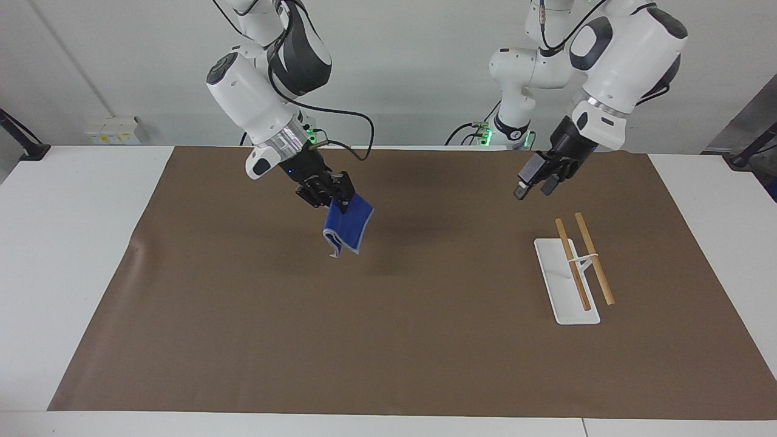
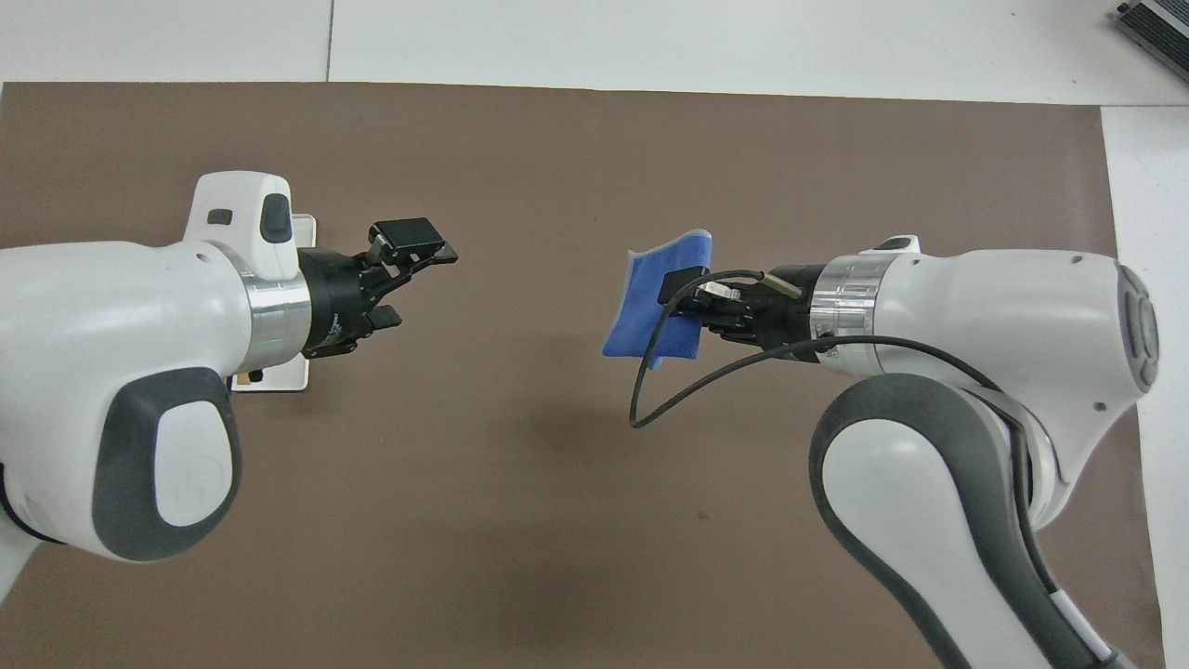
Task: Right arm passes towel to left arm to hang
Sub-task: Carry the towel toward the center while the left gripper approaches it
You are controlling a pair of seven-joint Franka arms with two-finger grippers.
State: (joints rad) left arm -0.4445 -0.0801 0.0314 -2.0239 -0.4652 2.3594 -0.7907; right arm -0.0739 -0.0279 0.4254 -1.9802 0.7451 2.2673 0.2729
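Facing view: right gripper (image 1: 340, 200) pinched the towel (image 1: 347, 229) up over mid-mat, left gripper (image 1: 534, 183) spread, apart from it, rack (image 1: 576, 273) bare; overhead: towel (image 2: 659, 302) w/ right gripper (image 2: 683, 297), left gripper (image 2: 409, 269) approaching w/ gap, so pickup done, handover & hanging left.

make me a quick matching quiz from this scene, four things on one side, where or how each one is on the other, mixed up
Things:
1. towel
2. left gripper
3. right gripper
4. rack

States:
A. open, holding nothing, up over the mat
B. standing on the mat toward the left arm's end
C. hanging in the air, clear of the mat
D. shut on blue cloth

Pairs: 1-C, 2-A, 3-D, 4-B
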